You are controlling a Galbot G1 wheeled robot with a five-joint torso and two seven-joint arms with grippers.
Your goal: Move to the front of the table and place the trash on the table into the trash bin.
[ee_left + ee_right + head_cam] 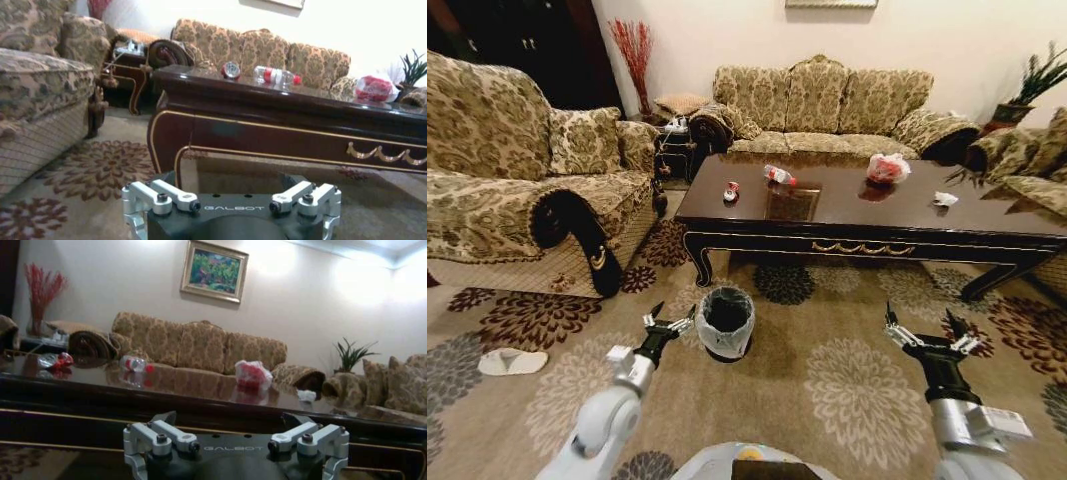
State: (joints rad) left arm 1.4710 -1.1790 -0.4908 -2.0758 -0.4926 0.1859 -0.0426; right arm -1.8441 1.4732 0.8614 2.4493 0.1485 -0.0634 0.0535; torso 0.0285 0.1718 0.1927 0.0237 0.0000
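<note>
Where carpet lies, trash bin before table

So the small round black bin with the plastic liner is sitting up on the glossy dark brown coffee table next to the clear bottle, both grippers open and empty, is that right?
Not quite. The small round black bin with the plastic liner stands on the patterned carpet in front of the glossy dark brown coffee table, not on it, as the head view shows. The clear bottle does lie on the table, and the left gripper and right gripper are open and empty.

Dark table, bottle (lying flat), wrapper, sofa
</note>
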